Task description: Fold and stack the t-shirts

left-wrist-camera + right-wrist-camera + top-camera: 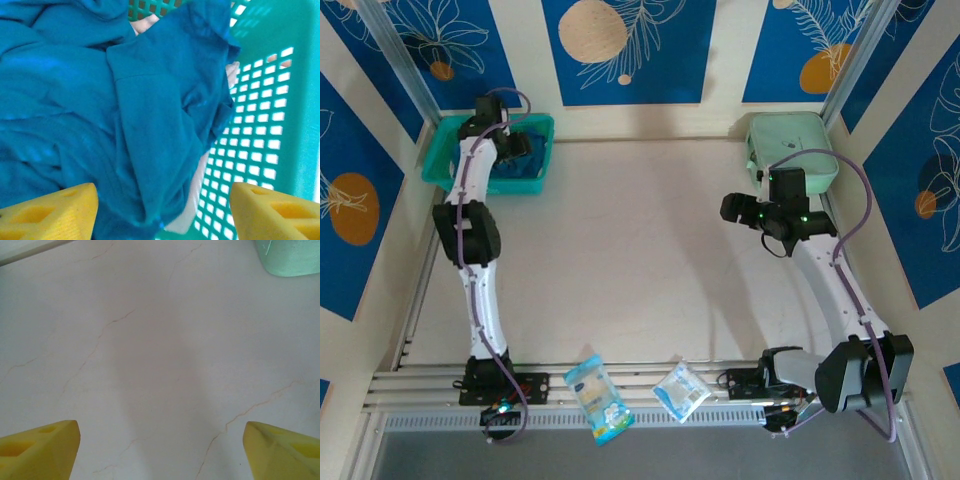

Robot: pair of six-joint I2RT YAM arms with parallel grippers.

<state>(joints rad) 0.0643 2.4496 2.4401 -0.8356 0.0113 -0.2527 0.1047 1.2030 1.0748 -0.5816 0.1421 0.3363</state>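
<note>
My left gripper (163, 210) hangs released over the teal t-shirt (100, 100), crumpled with the off-white t-shirt (196, 192) in the basket (260, 140) at the far-left corner of the table (620, 250). My right gripper (160, 450) hovers released above the bare table.

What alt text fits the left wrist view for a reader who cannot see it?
A crumpled teal-blue cloth t-shirt lies in a teal plastic mesh basket, with a strip of off-white cloth showing beneath its edge. The left gripper hangs open above it, yellow fingertips at the bottom corners.
</note>
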